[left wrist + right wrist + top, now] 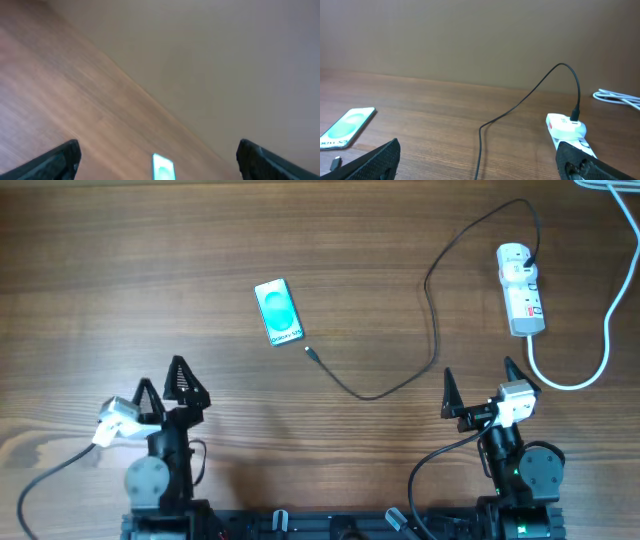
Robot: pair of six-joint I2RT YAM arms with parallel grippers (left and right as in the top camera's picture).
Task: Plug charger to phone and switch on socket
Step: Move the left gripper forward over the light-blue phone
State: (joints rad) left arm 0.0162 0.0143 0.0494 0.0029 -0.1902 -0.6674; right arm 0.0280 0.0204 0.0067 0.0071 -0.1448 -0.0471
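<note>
The phone lies flat at mid-table, teal screen up; it also shows in the left wrist view and the right wrist view. The charger's black cable runs from the plug on the socket to its metal tip, which lies just below the phone's lower end, apart from it. The cable and socket show in the right wrist view, the tip at its lower left. My left gripper is open and empty near the table front. My right gripper is open and empty, below the socket.
The socket's thick white cord loops along the right edge of the wooden table; it also shows in the right wrist view. A plain wall stands behind the table.
</note>
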